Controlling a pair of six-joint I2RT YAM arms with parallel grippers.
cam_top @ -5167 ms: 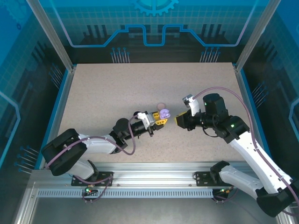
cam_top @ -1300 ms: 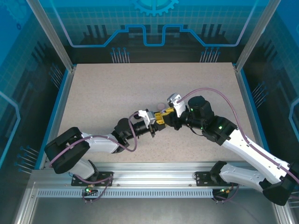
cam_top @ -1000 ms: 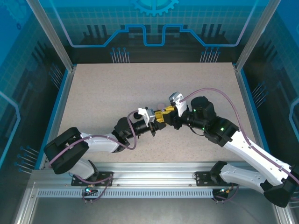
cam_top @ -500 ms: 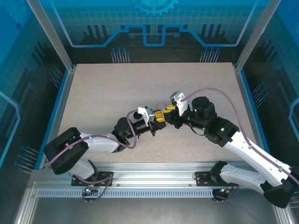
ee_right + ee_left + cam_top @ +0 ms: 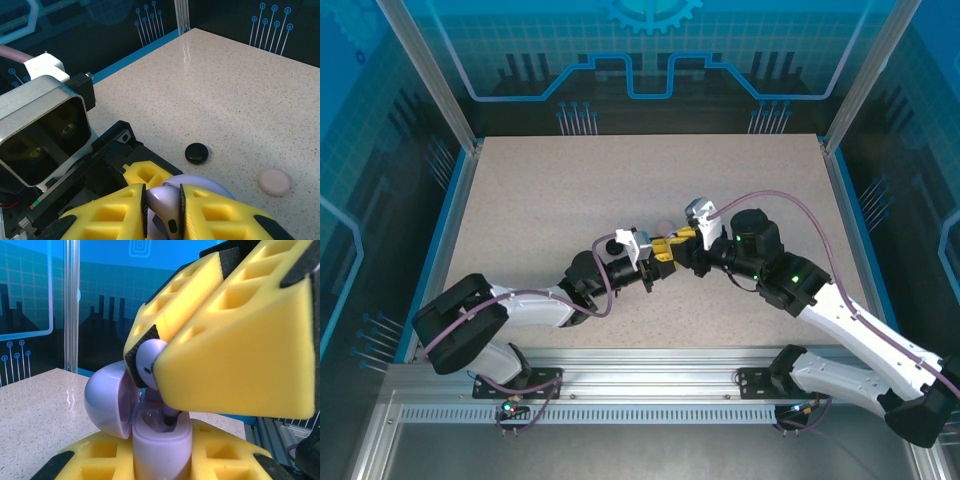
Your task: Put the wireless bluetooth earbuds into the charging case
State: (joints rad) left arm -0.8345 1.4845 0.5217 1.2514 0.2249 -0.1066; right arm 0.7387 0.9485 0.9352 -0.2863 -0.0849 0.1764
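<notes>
The lilac earbud (image 5: pixel 149 362) is the one to watch. It sits pinched btw the two yellow pads (image 5: pixel 115 210) of your right gripper (image 5: pixel 163 197), round end up, stem pointing down at the lilac case (image 5: pixel 160 440). The bud is right over the cup of the case, touching it or v. close; you can't tell which. It isn't all the way in yet. Something dark sits down in the cup, but it's too hidden to say if that's this bud's stem or another bud.

The case is open, w/ its lid (image 5: pixel 107 400) tipped back to one side. Your left gripper (image 5: pixel 160 465) is clamped tight on the bottom half of the case and seems to hold it up off the table (image 5: pixel 240 90). Both arms meet near the middle of the table.

Farther out, a black round case (image 5: pixel 196 153) and a pink round case (image 5: pixel 274 182) lie flat on the table, a little apart from each other, both w/ lids down. You can't see inside them, so you can't tell if their buds are in.

How far along are you? My guess: this bud is nearly home, maybe one small push down, then let go. After that the lilac lid needs closing. Whether the 2nd lilac bud is in place, you can't tell.
</notes>
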